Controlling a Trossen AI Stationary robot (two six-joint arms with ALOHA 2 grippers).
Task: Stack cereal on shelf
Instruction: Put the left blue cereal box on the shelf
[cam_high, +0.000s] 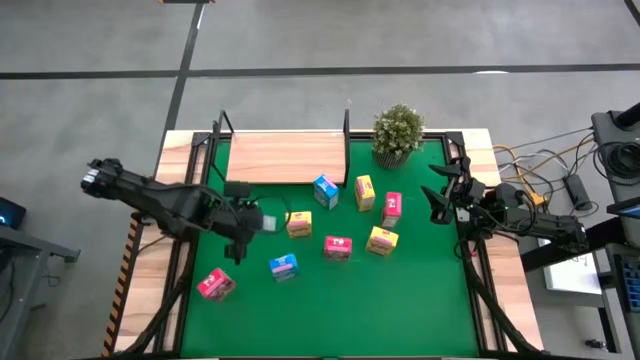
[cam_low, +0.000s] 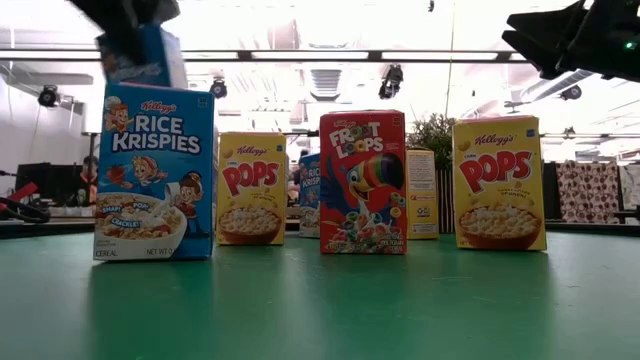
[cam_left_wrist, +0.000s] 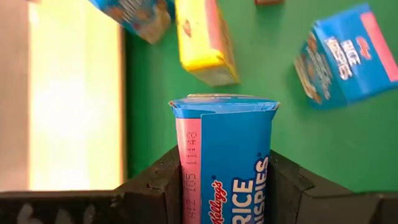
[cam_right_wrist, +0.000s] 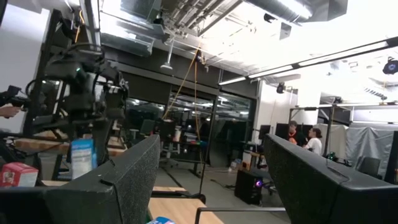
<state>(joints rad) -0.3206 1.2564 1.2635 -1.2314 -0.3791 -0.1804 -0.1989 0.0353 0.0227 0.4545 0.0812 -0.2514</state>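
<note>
My left gripper (cam_high: 243, 228) is shut on a blue cereal box (cam_left_wrist: 227, 155), held above the green mat near its left side; the box also shows at the top left of the low view (cam_low: 145, 55). Several other small boxes stand or lie on the mat: blue (cam_high: 325, 191), yellow (cam_high: 365, 192), pink-red (cam_high: 391, 208), yellow (cam_high: 299, 224), pink-red (cam_high: 338, 247), yellow (cam_high: 382, 241), blue (cam_high: 284, 267), pink-red (cam_high: 216, 285). The wooden shelf (cam_high: 285, 158) stands at the mat's far edge. My right gripper (cam_high: 440, 195) is open and empty, raised at the mat's right edge. My left gripper pinches the blue box between its two fingers (cam_left_wrist: 155, 180), one on each of two opposite sides (cam_left_wrist: 186, 168). The box's free end (cam_left_wrist: 224, 102) sticks out past the fingertips. The box is lifted clear of the mat and hangs roughly upright under the gripper.
A potted green plant (cam_high: 397, 133) stands at the far right, beside the shelf's right end frame (cam_high: 346, 130). The green mat (cam_high: 400, 300) is bare along its near side. Cables and equipment (cam_high: 580, 185) lie beyond the table's right edge.
</note>
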